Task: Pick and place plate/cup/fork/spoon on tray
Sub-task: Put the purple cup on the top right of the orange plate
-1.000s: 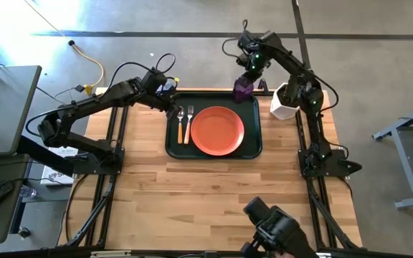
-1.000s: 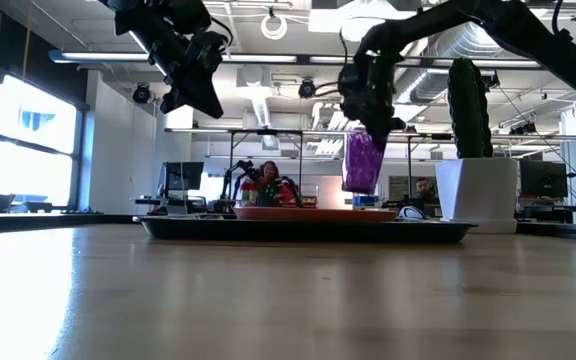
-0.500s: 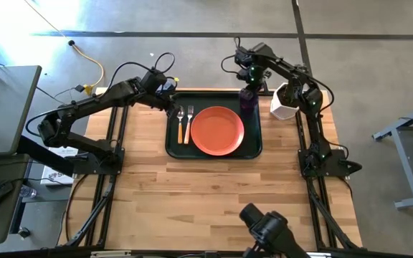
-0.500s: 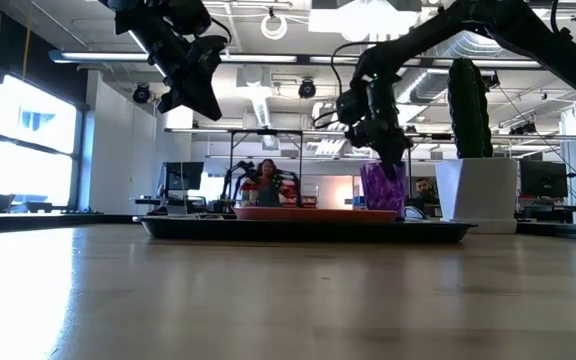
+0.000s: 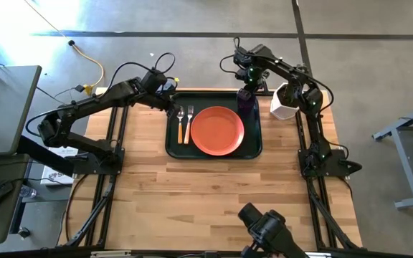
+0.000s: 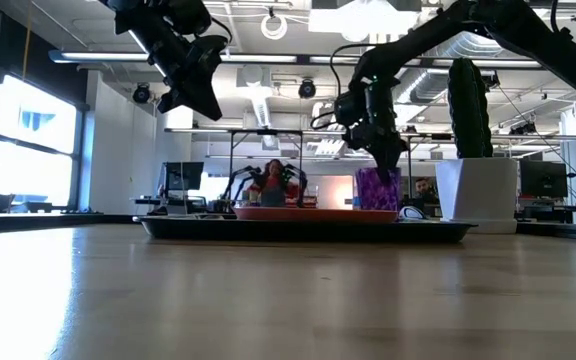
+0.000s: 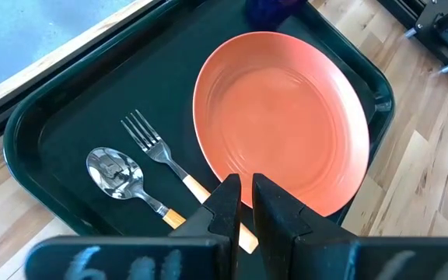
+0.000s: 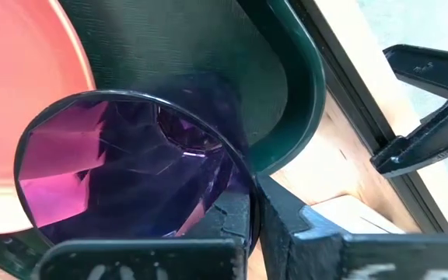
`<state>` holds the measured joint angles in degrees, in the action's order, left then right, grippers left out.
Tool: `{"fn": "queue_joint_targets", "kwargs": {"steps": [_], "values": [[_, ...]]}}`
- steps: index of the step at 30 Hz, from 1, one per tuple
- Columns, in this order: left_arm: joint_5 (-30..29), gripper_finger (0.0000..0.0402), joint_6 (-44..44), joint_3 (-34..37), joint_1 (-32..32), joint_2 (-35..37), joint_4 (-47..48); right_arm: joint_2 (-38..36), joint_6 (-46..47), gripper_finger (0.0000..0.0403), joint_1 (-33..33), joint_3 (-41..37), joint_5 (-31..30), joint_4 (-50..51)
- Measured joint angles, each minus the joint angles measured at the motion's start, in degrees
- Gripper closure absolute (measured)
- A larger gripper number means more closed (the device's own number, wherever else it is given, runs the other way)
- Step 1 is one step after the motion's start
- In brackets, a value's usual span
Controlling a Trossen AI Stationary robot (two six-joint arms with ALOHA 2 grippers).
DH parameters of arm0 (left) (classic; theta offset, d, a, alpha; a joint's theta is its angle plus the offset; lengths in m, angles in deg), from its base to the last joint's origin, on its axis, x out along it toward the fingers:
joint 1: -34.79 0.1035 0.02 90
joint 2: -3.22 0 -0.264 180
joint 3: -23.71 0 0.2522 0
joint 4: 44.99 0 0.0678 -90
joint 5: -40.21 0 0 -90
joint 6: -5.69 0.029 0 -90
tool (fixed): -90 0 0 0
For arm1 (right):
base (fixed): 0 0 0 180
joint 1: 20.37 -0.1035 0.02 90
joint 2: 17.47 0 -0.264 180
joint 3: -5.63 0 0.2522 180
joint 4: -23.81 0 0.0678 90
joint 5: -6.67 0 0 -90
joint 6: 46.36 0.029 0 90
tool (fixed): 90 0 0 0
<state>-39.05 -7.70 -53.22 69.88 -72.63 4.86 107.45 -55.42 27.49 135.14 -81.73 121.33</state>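
The dark green tray (image 5: 253, 141) holds the orange plate (image 5: 218, 130), with the fork (image 5: 190, 119) and spoon (image 5: 181, 120) lying left of it. The purple cup (image 5: 247, 102) stands upright on its base in the tray's far right corner, as the low view (image 6: 378, 190) also shows. My right gripper (image 5: 247, 89) is over the cup and shut on it. My left gripper (image 5: 171, 104) hovers above the tray's far left corner, shut and empty; in its wrist view (image 7: 244, 194) the plate (image 7: 282, 132), fork (image 7: 155, 146) and spoon (image 7: 113, 171) lie below it. My right gripper pinches the cup's wall at the rim (image 8: 238, 175), one finger inside the cup and one outside. The fingers come from above, pointing almost straight down. The cup is upright with its base on the tray (image 8: 286, 78).
A white planter with a green cactus (image 5: 284, 101) stands just right of the tray's far right corner, close to the cup and my right arm. A dark device (image 5: 267, 229) sits at the table's near edge. Bare wood lies between it and the tray.
My right gripper has come down toward the tray's far right corner with the cup. The cup hung tilted and clear above the tray a second ago; now it stands upright on the tray.
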Motion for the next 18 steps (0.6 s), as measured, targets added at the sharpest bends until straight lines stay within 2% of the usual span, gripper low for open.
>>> {"fn": "queue_joint_targets", "kwargs": {"steps": [10,18], "values": [[0.0,0.0376,0.0,0.0,0.0,0.0,0.0,0.0,0.0,0.0358,0.0,0.0,-0.3,-0.2],[0.0,0.0376,0.0,0.0,0.0,0.0,0.0,0.0,1.1,0.0342,0.0,0.0,-0.3,-0.3]]}}
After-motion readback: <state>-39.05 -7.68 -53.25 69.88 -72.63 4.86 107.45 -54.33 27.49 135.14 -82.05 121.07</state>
